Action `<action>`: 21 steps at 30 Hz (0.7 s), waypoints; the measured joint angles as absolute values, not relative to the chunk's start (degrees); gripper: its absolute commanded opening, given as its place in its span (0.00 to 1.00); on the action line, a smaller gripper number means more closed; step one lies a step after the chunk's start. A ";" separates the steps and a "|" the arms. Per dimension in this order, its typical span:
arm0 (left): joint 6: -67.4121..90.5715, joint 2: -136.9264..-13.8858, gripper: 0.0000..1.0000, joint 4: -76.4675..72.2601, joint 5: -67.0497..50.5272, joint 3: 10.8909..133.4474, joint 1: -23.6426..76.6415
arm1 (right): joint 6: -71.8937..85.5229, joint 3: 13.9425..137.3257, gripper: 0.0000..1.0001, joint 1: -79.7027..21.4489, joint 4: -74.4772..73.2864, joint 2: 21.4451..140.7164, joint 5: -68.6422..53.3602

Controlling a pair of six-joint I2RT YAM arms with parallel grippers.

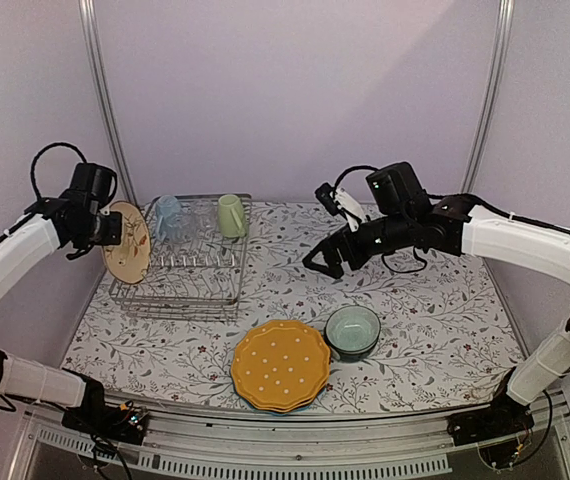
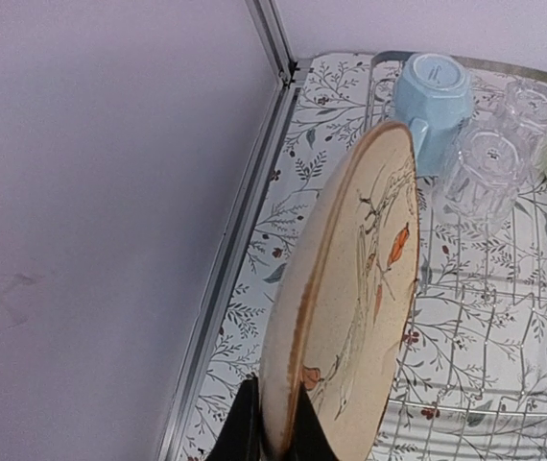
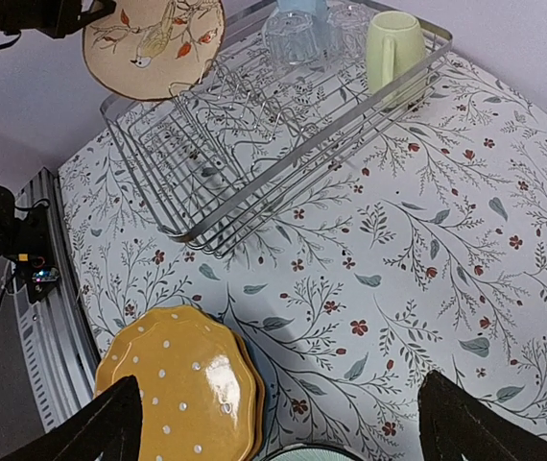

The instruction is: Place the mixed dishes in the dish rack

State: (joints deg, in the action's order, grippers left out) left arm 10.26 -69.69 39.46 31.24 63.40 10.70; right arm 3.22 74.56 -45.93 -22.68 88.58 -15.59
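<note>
Pinching the tan bird plate (image 2: 350, 307) upright over the dish rack (image 1: 180, 300), the left gripper (image 2: 273, 432) grips its rim. Blue mug (image 1: 168, 212), green mug (image 1: 231, 215) and glass (image 2: 489, 173) are racked. Yellow plate (image 1: 280, 365), perhaps another beneath, and bowl (image 1: 353, 330) wait. Right gripper (image 1: 327, 262) is wide, empty.

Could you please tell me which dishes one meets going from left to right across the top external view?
tan bird-patterned plate → light blue mug → pale yellow-green mug → yellow dotted plate → teal bowl
</note>
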 measured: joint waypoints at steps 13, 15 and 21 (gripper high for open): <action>11.88 -71.75 0.00 36.27 31.20 62.06 11.55 | 3.22 73.36 0.98 -45.67 -22.74 88.58 -16.36; 12.10 -71.75 0.00 36.21 31.94 61.87 12.21 | 3.22 73.12 0.98 -45.65 -22.74 88.58 -16.45; 12.29 -71.24 0.00 36.03 36.36 60.80 15.53 | 3.22 72.73 0.97 -45.65 -22.94 88.58 -16.80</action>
State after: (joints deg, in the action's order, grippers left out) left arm 12.29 -71.24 36.03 36.36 60.80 15.53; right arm 3.22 72.73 -45.65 -22.94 88.58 -16.80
